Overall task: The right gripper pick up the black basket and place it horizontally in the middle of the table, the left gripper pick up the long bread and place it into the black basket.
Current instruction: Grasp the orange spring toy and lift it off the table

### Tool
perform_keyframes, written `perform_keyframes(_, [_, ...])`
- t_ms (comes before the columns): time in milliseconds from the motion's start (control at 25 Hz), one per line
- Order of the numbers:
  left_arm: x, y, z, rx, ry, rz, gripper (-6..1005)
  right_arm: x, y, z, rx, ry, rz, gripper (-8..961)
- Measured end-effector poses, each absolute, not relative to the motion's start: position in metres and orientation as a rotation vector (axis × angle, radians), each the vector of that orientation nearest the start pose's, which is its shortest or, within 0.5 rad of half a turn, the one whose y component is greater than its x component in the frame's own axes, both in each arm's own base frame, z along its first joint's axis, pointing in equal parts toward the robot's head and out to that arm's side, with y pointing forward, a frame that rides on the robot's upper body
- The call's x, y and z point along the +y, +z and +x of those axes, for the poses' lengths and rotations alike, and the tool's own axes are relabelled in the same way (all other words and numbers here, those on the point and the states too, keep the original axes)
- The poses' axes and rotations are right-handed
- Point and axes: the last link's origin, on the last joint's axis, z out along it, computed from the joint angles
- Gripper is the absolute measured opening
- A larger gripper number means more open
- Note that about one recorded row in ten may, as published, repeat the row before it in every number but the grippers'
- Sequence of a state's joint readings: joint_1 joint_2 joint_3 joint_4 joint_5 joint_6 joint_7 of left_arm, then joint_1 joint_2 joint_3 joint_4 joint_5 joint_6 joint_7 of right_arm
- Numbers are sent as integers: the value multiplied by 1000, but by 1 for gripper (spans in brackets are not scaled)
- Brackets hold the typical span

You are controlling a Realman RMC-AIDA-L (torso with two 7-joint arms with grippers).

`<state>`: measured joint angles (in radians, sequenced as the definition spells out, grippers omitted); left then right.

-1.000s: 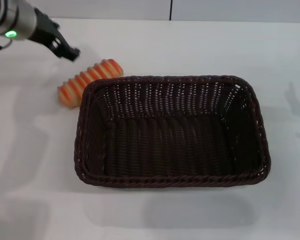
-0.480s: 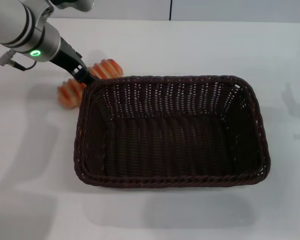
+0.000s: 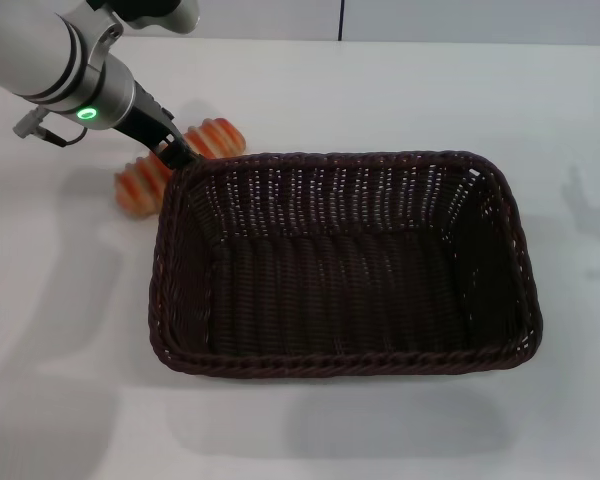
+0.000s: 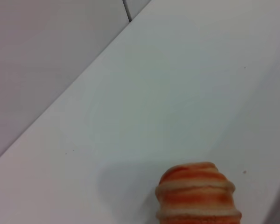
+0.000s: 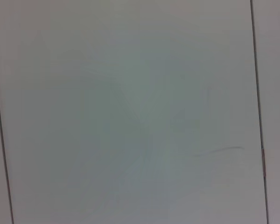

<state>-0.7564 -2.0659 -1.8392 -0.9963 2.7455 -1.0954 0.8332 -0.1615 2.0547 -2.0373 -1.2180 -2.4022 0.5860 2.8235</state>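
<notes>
Left hand (image 3: 173, 152) hovering low over the middle of the long bread (image 3: 140, 182), black tip just beside the far-left corner of the basket rim; opening of the hand impossible to tell, nothing visibly gripped. Having advanced only slightly toward the loaf since half a second ago, after reaching in from the far-left edge a full second back. Long bread lying on the surface (image 3: 380, 90), outside and just beside the black basket (image 3: 345, 355), unmoved across all three head frames; rounded striped end showing in the left wrist view (image 4: 196, 196). Black basket sitting lengthwise mid-surface, holding nothing. Counting one basket, one loaf. Right hand not showing in any view.
</notes>
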Motion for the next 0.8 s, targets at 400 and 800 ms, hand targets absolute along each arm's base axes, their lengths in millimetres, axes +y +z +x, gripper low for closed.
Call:
perform_keyframes(400, [434,-15,-207,-542,514,-2444,701,277,6,279,705,635,-1472,839])
perform_keyframes(800, [442,-21,-206,-483,519,-2415,678,279,6,281,711,620,-1490,839])
